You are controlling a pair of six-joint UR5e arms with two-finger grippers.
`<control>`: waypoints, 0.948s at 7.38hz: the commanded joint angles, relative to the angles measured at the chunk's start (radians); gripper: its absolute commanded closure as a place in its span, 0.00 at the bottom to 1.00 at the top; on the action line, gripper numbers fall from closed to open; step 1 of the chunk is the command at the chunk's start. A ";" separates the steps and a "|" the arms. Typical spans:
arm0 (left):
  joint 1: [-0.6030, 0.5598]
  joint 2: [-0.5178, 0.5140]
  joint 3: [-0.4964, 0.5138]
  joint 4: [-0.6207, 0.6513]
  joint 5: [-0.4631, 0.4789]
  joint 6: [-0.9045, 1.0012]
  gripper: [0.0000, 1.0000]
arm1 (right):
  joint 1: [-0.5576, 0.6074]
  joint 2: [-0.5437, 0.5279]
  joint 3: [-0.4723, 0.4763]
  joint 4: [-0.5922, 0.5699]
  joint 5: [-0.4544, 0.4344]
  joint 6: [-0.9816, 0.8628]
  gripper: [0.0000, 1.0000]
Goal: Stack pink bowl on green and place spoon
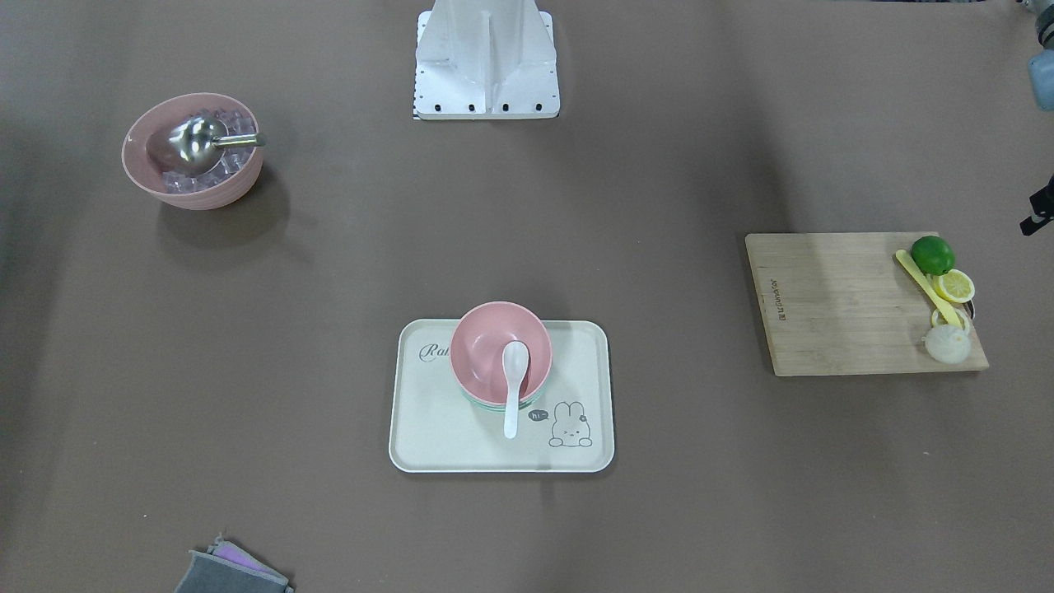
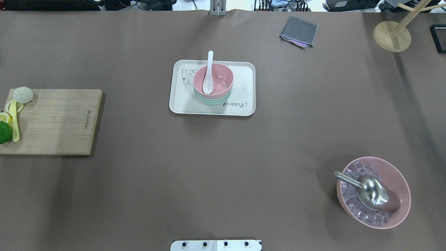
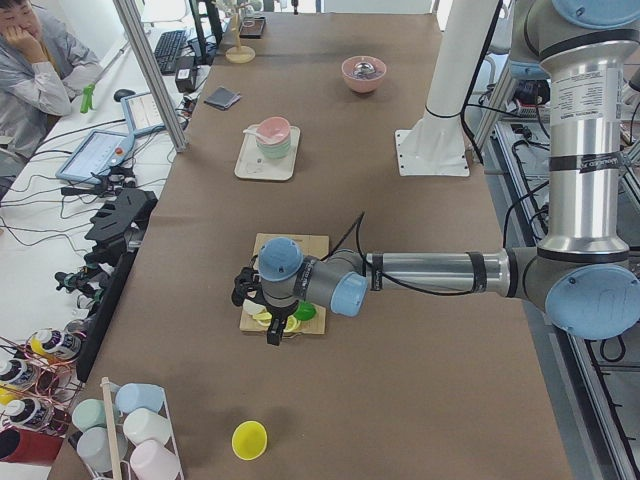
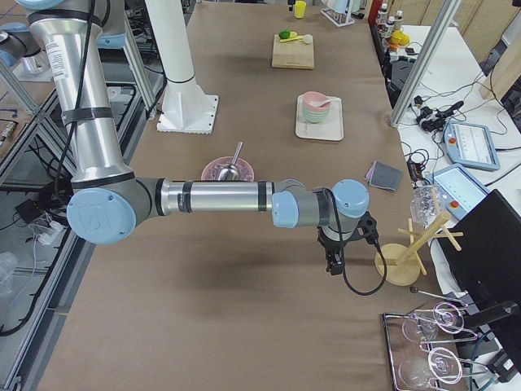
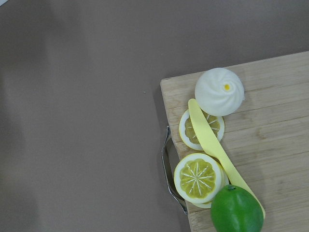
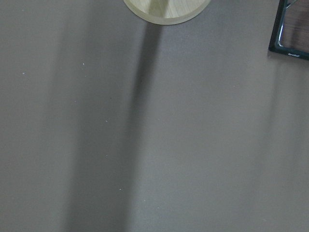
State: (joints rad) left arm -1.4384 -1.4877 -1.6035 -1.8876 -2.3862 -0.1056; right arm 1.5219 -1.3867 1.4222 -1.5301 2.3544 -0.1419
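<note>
On my left side, I am holding my left pincer high over the end of the cutting board where the lime is sitting, well apart from the tray. Only the side camera is catching it, and it is spread wide.

In the middle of the bench, the pink bowl is sitting nested in the green bowl, whose rim is peeking out underneath. Both are standing upright on the tray. The spoon is lying in the pink bowl with its scoop end down in the hollow. Its handle is leaning over the rim on the side away from my base. Its long axis is running almost straight away from me toward the operators' edge, and the handle tip is reaching out past the bowls over the tray's far rim. Going by that, I am judging both the stacking and the spoon placing as done, with nothing left that I can see.

On my right side, my right pincer is hanging over bare bench near the wooden stand, beyond the bowl of ice. Here too only a side camera is showing it, and it stands wide open.
</note>
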 commanded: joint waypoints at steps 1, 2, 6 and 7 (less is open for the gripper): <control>-0.028 -0.016 -0.004 0.074 -0.068 0.003 0.02 | 0.001 -0.002 -0.009 0.001 0.002 -0.008 0.00; -0.030 -0.040 -0.004 0.134 -0.068 0.003 0.02 | 0.001 -0.002 -0.009 -0.001 0.005 -0.005 0.00; -0.031 -0.049 -0.003 0.192 -0.036 0.012 0.02 | 0.001 -0.002 -0.006 -0.001 0.005 -0.002 0.00; -0.046 -0.051 -0.003 0.203 0.003 0.103 0.02 | 0.001 -0.002 -0.005 -0.001 0.005 -0.001 0.00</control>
State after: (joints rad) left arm -1.4712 -1.5371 -1.6063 -1.6997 -2.4190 -0.0736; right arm 1.5232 -1.3887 1.4165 -1.5309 2.3597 -0.1440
